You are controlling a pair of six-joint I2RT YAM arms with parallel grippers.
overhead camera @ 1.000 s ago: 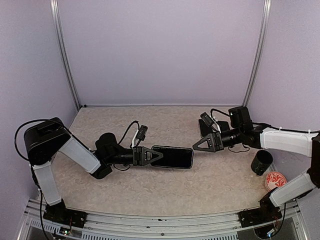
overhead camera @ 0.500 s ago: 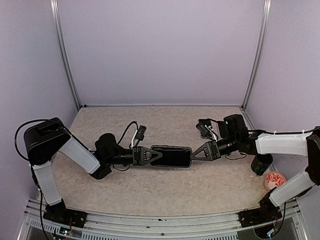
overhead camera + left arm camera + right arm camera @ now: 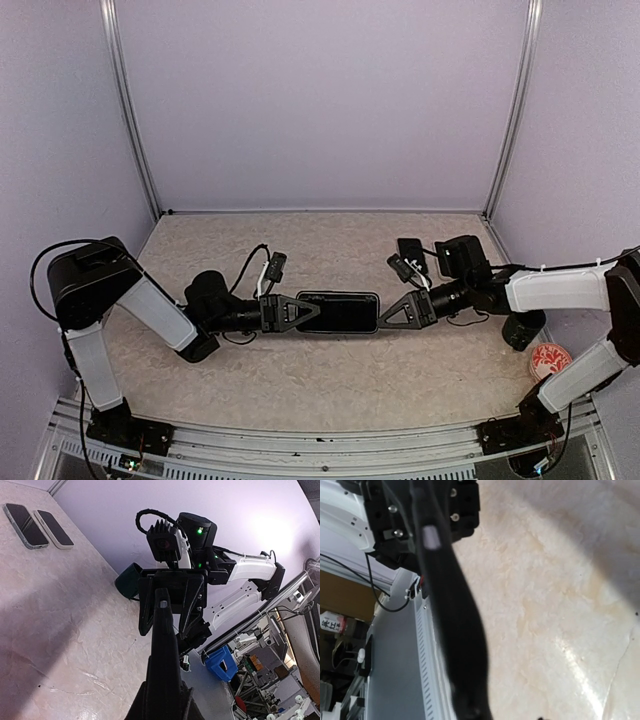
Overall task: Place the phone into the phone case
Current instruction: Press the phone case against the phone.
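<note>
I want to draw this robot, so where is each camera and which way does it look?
Top camera: above and behind the arms, facing down at the table; both arms, left gripper and right gripper show.
Left wrist: faces along the phone towards the right arm; own fingers barely show.
Right wrist: faces the opposite way, towards the left arm; own fingers unclear.
Shared: all see the phone.

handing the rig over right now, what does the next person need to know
Left end effector: shut on one end of the black phone, which it holds out flat.
Right end effector: open, with its fingers either side of the phone's other end and a gap showing.
A second phone and a third phone lie side by side on the table.
Case: not clearly visible, and I can't tell whether the held phone already wears it.
Left to do: confirm that, then seat the phone if needed.
</note>
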